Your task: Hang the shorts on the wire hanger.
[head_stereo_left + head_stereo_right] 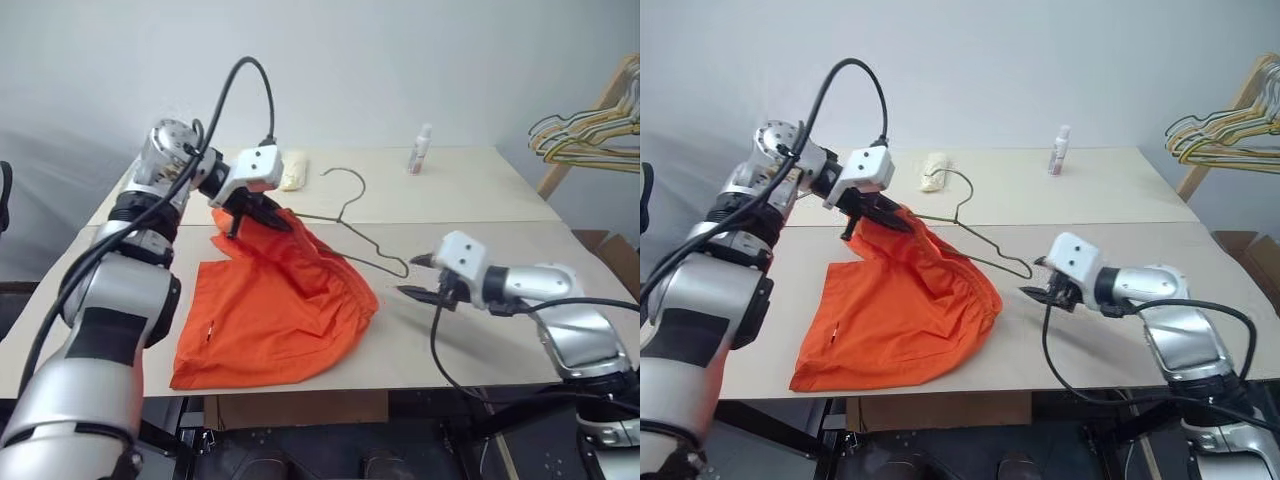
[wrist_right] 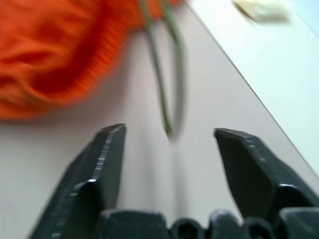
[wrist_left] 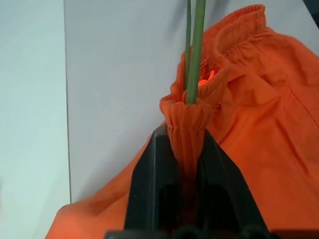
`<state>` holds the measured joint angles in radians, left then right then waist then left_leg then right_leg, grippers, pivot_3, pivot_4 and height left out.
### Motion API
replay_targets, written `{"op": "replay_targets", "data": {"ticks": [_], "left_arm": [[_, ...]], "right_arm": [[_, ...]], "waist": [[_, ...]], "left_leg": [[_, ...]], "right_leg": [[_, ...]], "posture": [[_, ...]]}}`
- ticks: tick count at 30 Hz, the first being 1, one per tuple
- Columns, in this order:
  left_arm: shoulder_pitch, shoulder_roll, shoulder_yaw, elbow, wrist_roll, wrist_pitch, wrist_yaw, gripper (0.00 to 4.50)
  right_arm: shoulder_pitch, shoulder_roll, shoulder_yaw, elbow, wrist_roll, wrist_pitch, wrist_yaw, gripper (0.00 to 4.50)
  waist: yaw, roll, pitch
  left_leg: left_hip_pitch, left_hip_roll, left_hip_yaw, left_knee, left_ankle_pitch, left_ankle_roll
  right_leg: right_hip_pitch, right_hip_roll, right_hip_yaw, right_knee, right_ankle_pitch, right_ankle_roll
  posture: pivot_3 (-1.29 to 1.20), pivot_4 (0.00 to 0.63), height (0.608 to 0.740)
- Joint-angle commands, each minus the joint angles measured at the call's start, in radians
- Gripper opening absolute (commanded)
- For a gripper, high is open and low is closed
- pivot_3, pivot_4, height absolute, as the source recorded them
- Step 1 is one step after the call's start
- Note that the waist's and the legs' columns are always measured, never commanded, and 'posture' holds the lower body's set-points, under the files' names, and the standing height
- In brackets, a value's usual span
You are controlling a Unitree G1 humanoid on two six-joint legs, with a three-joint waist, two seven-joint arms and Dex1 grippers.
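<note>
- Orange cloth, the shorts [image 1: 280, 310], lies spread on the pale table [image 1: 470, 190], filling the table's 7 to 8 o'clock portion in the head views; one waistband corner is lifted off the surface toward 11 o'clock.
- Left gripper [image 1: 262, 216]: fingers pressed together on a bunched fold of the waistband; the left wrist view shows gathered fabric squeezed between the two black fingers [image 3: 159, 184]; two thin wires of the hanger enter the fabric just past the fingertips.
- Wire hanger [image 1: 350, 215]: olive-grey, thin; hook lies toward 12 o'clock on the table; one shoulder end is tucked into the raised waistband; the other end juts out past the shorts at 3 o'clock, its tip held above the table.
- Right gripper [image 1: 418, 277]: fingers spread apart, holding nothing; it sits just beside the hanger's free end, at 3 o'clock of the shorts; the right wrist view shows the wire tip between and just beyond the open fingers, not touching them.
- Small white bottle [image 1: 421, 149] stands upright at the table's 1 o'clock; bunch of yellow and green hangers [image 1: 590, 135] hangs off the table at 2 o'clock.
</note>
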<state>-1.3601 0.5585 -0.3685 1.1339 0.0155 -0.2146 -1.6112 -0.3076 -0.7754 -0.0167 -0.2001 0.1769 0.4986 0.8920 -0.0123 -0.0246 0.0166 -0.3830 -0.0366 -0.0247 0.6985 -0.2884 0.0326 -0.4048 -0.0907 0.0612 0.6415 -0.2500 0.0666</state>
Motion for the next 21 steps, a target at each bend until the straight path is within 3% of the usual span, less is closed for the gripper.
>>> {"op": "replay_targets", "data": {"ticks": [1, 4, 8, 15, 21], "left_arm": [[-0.021, 0.026, 0.023, 0.0, -0.011, -0.023, -0.003, 0.09], [-0.014, 0.038, 0.032, 0.006, -0.004, -0.034, -0.003, 0.09], [-0.009, 0.048, 0.04, 0.006, -0.013, -0.034, -0.003, 0.09], [0.007, 0.053, 0.05, -0.008, -0.021, -0.033, -0.003, 0.09], [0.015, 0.056, 0.057, -0.017, -0.019, -0.03, -0.003, 0.09]], "right_arm": [[0.025, 0.0, -0.138, -0.071, 0.078, 0.117, -0.058, 3.78], [0.129, 0.027, -0.213, -0.178, 0.19, 0.248, -0.065, 3.78], [0.252, 0.129, -0.216, -0.303, 0.295, 0.373, -0.141, 3.78], [0.331, 0.462, -0.048, -0.38, 0.349, 0.453, -0.375, 3.78], [0.297, 0.557, 0.016, -0.356, 0.36, 0.437, -0.446, 3.78]], "waist": [[-0.001, 0.0, 0.0], [-0.001, 0.0, 0.0], [-0.004, 0.0, 0.0], [-0.03, 0.0, 0.0], [-0.037, 0.0, 0.0]], "left_leg": [[0.0, 0.0, 0.0, 0.0, 0.0, 0.0], [0.0, 0.0, 0.0, 0.0, 0.0, 0.0], [0.0, 0.001, 0.0, 0.001, -0.001, 0.001], [0.003, 0.001, 0.001, 0.001, -0.001, 0.002], [0.002, 0.0, 0.001, 0.001, -0.001, 0.002]], "right_leg": [[0.0, 0.0, 0.0, 0.0, 0.0, 0.0], [0.0, 0.0, 0.0, 0.0, 0.0, 0.0], [0.0, 0.0, 0.0, 0.0, 0.0, 0.0], [0.001, 0.0, 0.002, 0.003, -0.001, 0.001], [0.0, 0.0, 0.002, 0.004, -0.001, 0.001]], "posture": [[-0.04, 0.0, 0.74], [-0.05, 0.0, 0.74], [-0.07, 0.0, 0.74], [-0.07, 0.0, 0.74], [-0.06, 0.0, 0.74]]}}
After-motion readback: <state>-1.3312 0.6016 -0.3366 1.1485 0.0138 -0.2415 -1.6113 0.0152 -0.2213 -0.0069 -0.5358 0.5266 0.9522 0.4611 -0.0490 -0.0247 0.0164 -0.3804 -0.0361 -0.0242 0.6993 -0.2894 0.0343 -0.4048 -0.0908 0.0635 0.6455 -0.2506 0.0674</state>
